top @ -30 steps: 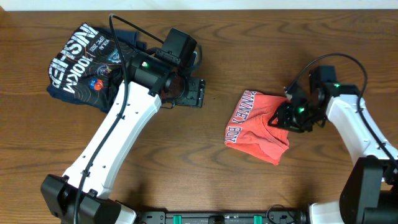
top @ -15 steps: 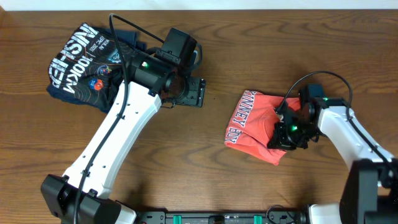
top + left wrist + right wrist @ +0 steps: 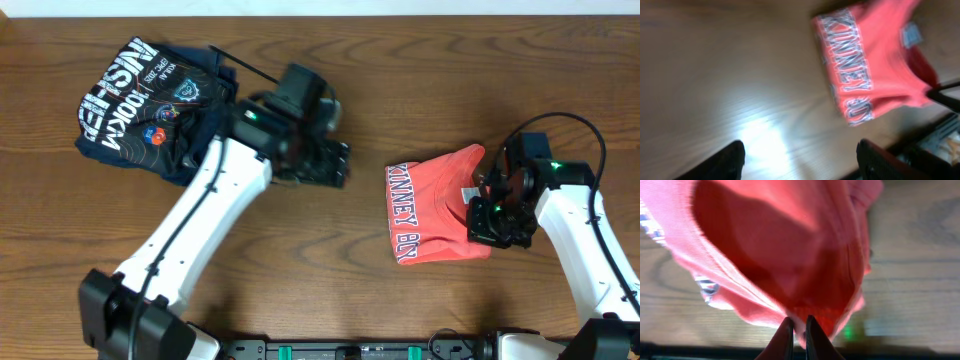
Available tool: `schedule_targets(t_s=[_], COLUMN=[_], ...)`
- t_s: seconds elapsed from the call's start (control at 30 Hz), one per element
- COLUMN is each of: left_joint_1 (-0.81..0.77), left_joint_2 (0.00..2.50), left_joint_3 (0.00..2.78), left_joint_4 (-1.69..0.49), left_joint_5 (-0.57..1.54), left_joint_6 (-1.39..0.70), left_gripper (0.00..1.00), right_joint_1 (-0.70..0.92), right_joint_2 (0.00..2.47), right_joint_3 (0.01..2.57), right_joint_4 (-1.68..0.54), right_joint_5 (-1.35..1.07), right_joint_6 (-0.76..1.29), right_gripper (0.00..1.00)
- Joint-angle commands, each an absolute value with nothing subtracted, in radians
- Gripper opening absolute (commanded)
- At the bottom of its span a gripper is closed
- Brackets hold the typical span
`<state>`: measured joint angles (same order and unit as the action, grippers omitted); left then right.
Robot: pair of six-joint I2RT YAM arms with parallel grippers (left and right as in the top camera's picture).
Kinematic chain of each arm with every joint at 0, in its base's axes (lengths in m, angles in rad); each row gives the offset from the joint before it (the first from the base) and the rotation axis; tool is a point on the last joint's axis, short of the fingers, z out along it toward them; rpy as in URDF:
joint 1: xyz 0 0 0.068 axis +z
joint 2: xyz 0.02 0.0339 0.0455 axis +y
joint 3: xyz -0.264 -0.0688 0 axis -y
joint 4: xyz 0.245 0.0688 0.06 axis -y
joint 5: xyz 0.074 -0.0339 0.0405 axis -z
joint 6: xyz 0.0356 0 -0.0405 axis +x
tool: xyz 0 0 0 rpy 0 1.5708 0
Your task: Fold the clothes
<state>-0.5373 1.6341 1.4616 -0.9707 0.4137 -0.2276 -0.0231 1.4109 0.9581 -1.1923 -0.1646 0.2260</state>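
- Shirt position is the main change: the red T-shirt [image 3: 432, 215] lay bunched and slanted a second ago, and now sits drawn out flatter and further right on the bench [image 3: 300, 270], with its lettered band along the left edge
- The right fingers [image 3: 784, 339] did the pulling; they are pinched together on the shirt's right-hand edge, and cloth hangs from their tips in the wrist view
- The left fingers [image 3: 731, 159] stand wide apart with nothing between them, and that arm has swung a little toward the T-shirt
- Judged from this, the shirt is being squared up, and the folding is probably not yet finished
- White block letters on the T-shirt read "KINNEY", then a word starting "BO"; the white neck label [image 3: 468, 192] is too small to read
- The navy shirt [image 3: 140, 100] at far left shows big white letters, roughly "100KM", among small coloured logos
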Motion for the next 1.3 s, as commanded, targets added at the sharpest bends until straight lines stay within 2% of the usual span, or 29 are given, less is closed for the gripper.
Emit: schedule_targets(t_s=[0.0, 0.1, 0.23, 0.33, 0.4, 0.5, 0.57, 0.77, 0.8, 0.87, 0.9, 0.93, 1.0, 1.07, 1.27], left_joint_1=[-0.604, -0.666, -0.722, -0.747, -0.757, -0.773, -0.788, -0.859, -0.872, -0.886, -0.888, -0.888, -0.878, -0.866, -0.841], left_joint_2=[1.646, 1.646, 1.646, 1.646, 1.646, 1.646, 1.646, 1.652, 1.661, 1.689, 1.711, 1.729, 1.768, 1.786, 1.794], left_joint_3=[1.357, 1.261, 1.182, 1.154, 1.146, 1.132, 1.119, 1.047, 1.032, 1.025, 1.025, 1.025, 1.025, 1.025, 1.025], left_joint_4=[-0.870, -0.708, -0.553, -0.513, -0.512, -0.511, -0.508, -0.387, -0.356, -0.330, -0.321, -0.317, -0.299, -0.285, -0.219], left_joint_5=[0.577, 0.580, 0.576, 0.530, 0.507, 0.513, 0.524, 0.569, 0.569, 0.569, 0.569, 0.569, 0.569, 0.569, 0.564], left_joint_6=[-0.215, -0.222, -0.222, -0.222, -0.222, -0.246, -0.274, -0.349, -0.371, -0.405, -0.422, -0.436, -0.457, -0.459, -0.458], left_gripper=[0.78, 0.84, 0.87, 0.88, 0.88, 0.88, 0.88, 0.88, 0.87, 0.83, 0.78, 0.72, 0.62, 0.57, 0.49], right_joint_1=[-0.032, -0.040, -0.089, -0.126, -0.138, -0.143, -0.142, -0.142, -0.142, -0.142, -0.142, -0.142, -0.142, -0.142, -0.143], right_joint_2=[1.409, 1.409, 1.409, 1.397, 1.377, 1.342, 1.329, 1.340, 1.341, 1.342, 1.342, 1.342, 1.342, 1.342, 1.342], right_joint_3=[0.916, 0.852, 0.782, 0.796, 0.826, 0.876, 0.889, 0.875, 0.870, 0.855, 0.844, 0.825, 0.763, 0.705, 0.566], right_joint_4=[-1.185, -1.123, -1.020, -0.952, -0.943, -0.966, -0.989, -1.099, -1.104, -1.095, -1.084, -1.058, -0.975, -0.902, -0.738], right_joint_5=[-0.052, -0.007, 0.014, -0.093, -0.200, -0.301, -0.336, -0.348, -0.347, -0.318, -0.301, -0.291, -0.292, -0.292, -0.290], right_joint_6=[0.369, 0.440, 0.490, 0.343, 0.231, 0.175, 0.175, 0.200, 0.206, 0.244, 0.271, 0.296, 0.337, 0.373, 0.467], right_gripper=[0.07, 0.01, 0.01, 0.01, 0.07, 0.27, 0.35, 0.40, 0.39, 0.26, 0.15, 0.09, 0.01, 0.01, 0.01])
